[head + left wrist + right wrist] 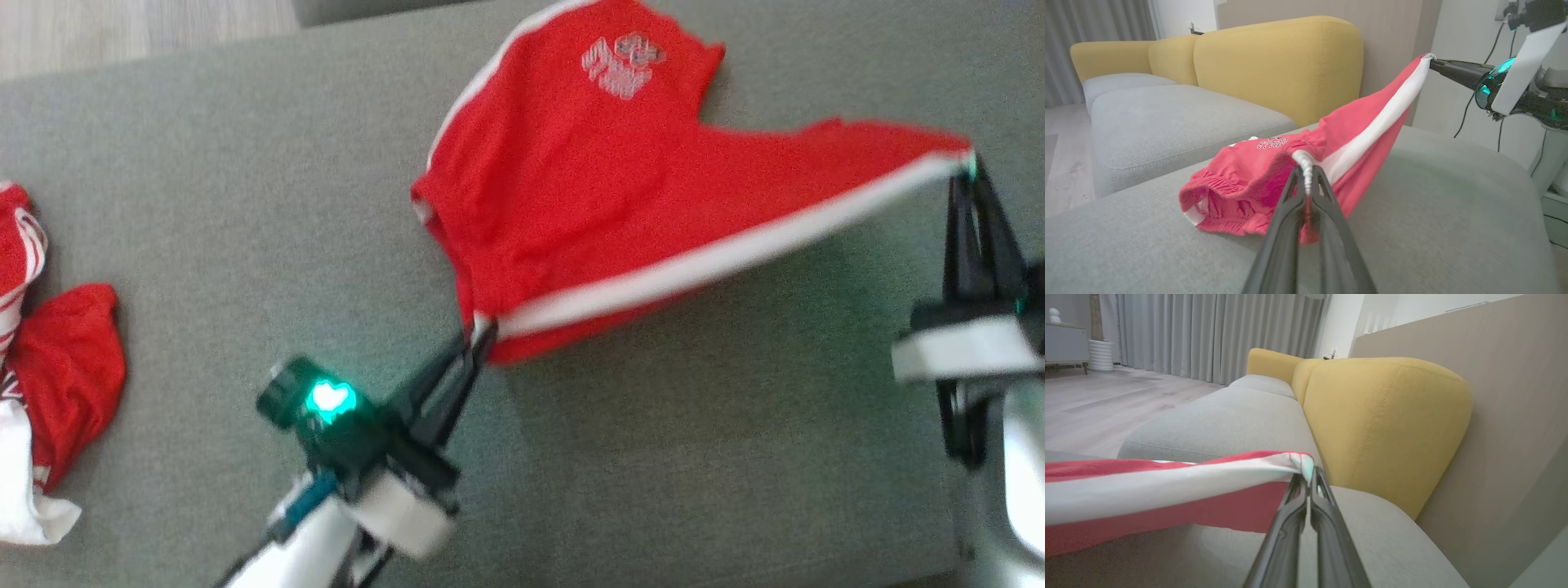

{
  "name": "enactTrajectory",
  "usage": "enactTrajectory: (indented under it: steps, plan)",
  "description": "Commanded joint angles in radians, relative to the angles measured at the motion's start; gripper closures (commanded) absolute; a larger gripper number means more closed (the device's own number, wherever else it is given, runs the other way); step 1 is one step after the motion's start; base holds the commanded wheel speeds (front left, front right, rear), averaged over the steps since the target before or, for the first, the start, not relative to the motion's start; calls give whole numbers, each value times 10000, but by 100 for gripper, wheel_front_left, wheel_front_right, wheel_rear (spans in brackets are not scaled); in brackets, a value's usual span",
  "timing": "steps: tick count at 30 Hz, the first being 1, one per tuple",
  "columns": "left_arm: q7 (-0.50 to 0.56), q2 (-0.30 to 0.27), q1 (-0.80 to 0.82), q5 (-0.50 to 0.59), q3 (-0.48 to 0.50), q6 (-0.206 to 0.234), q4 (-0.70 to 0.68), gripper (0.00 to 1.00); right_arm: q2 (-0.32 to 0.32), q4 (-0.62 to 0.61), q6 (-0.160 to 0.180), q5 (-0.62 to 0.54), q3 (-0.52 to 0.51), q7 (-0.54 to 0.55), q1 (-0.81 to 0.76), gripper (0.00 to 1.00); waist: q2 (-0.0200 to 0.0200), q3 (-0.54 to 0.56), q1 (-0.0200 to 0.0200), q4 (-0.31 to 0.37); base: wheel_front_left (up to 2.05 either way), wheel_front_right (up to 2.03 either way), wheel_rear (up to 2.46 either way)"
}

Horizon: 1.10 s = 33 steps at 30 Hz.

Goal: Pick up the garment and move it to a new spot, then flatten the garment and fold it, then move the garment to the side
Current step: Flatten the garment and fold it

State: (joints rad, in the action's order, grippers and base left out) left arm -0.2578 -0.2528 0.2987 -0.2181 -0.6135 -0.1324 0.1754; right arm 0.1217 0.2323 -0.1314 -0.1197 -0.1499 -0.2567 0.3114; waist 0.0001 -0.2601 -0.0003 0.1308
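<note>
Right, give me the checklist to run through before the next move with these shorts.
1. Left gripper shut on the shorts: ok.
2. Right gripper shut on the far end of the white stripe: ok.
3. Stripe taut between the two grippers: ok.
4. Shorts lifted off the grey cushion: not ok, the far part rests on it.
5. Fabric smooth: not ok, the waistband is bunched.
6. Clothes pile apart from the shorts: ok.
</note>
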Motion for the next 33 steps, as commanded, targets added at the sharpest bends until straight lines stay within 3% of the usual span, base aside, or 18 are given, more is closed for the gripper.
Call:
enactTrajectory:
  steps: [1, 10, 15, 20, 33]
  plan:
    - [-39, -229, -317, 320, 292, 18, -420, 100, 89, -674, 7, 3, 6, 10, -688, 100, -1, 405, 3, 162, 0, 0, 0]
    - [-39, -88, -1606, 477, 188, 18, -862, 100, -178, -3057, 7, 104, -658, 1076, -3112, 100, -1, 663, 3, 105, 0, 0, 0]
    - [-39, 383, -1256, 209, 206, 18, -891, 100, -133, -3464, 7, 501, -964, 1525, -2905, 100, -1, 349, 3, -275, 0, 0, 0]
    - [-39, 1056, -253, -512, 66, 18, -481, 100, 506, -2409, 7, 678, -910, 1711, -1569, 100, -1, -128, 3, -850, 0, 0, 0]
    - [-39, 1868, 1535, -1566, 445, 18, 1136, 100, 1946, 1850, 7, 906, 1370, 1873, 2564, 100, -1, -855, 3, -1673, 0, 0, 0]
